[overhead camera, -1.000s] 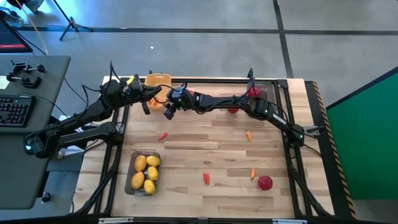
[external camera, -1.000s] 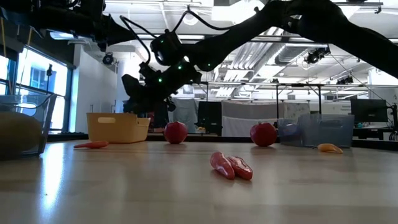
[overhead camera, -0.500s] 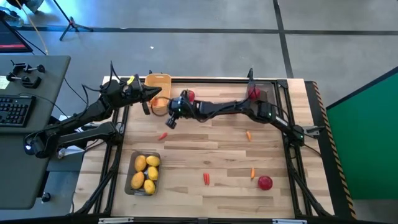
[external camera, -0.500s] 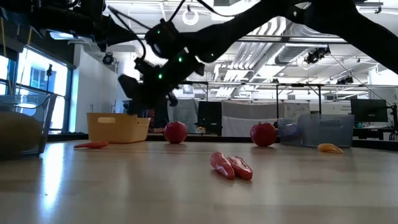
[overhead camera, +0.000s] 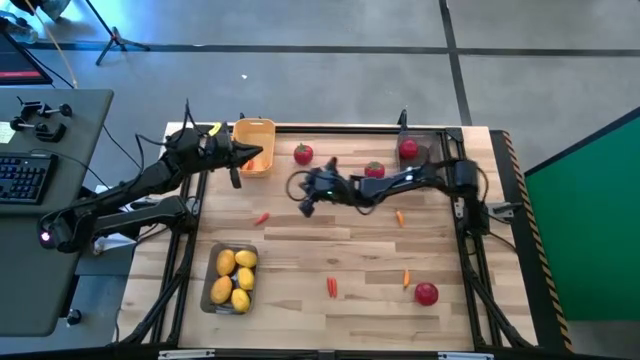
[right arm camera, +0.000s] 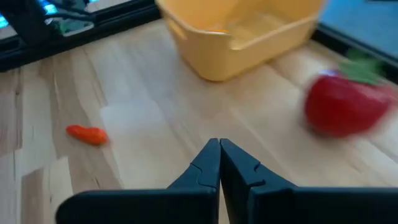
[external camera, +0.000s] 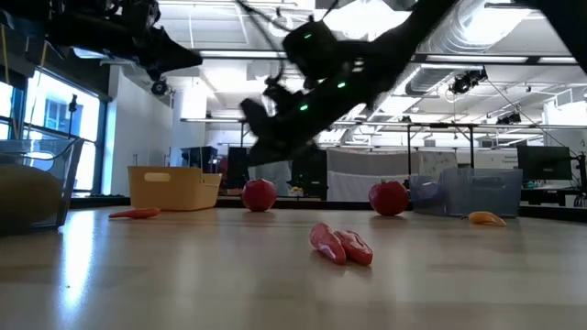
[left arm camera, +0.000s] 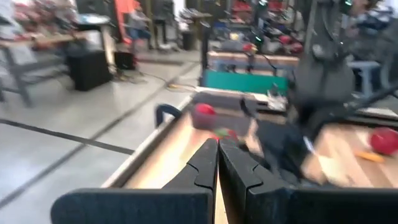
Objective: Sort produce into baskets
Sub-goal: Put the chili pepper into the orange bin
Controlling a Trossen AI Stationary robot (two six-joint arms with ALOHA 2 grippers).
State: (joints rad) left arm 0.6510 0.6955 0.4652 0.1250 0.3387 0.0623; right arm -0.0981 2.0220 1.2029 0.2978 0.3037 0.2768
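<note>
The right gripper (overhead camera: 305, 194) is held over the middle of the worktop (overhead camera: 350, 255), jaws closed on nothing; the left gripper (overhead camera: 243, 156) is seen at the yellow basket (overhead camera: 254, 133), jaws closed and empty; lemons (overhead camera: 234, 278) are gathered in the near-left tray (overhead camera: 213, 266); red fruits (overhead camera: 303, 154) and carrots (overhead camera: 331, 288) are scattered across the worktop.

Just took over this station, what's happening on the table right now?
Produce sorting is partway done. The right gripper is shut and empty above the table's middle, near a red fruit beside the yellow basket. The left gripper is shut at that basket. Lemons fill the near tray. Carrot pieces and another red fruit lie loose on the table.
</note>
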